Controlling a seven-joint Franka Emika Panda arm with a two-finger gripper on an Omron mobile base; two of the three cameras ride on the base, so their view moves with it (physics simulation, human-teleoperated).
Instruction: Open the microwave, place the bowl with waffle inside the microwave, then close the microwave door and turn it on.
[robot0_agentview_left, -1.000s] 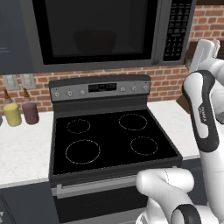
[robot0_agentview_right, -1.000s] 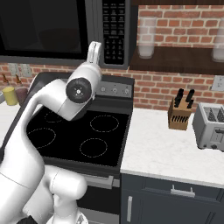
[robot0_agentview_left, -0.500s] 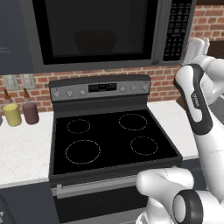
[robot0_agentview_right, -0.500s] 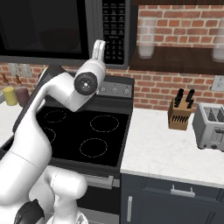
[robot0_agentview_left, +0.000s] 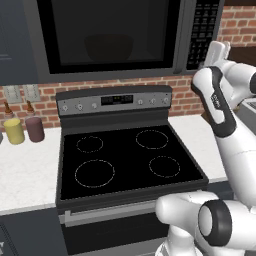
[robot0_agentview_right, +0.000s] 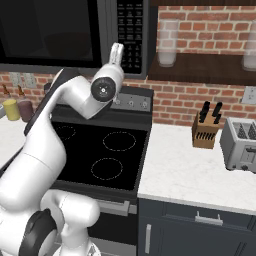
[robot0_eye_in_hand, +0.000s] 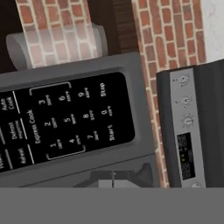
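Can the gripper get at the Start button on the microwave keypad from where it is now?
Probably yes. The shut gripper faces the keypad of the microwave, with the Start button close ahead and nothing between them.

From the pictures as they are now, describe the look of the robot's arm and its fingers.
The arm is built of glossy white rounded segments with dark grey bands at the joints. One joint has a round dark cap with a small centre mark, and faint dark lettering runs along a link. The gripper ends in two small light fingers. No loose cables show.
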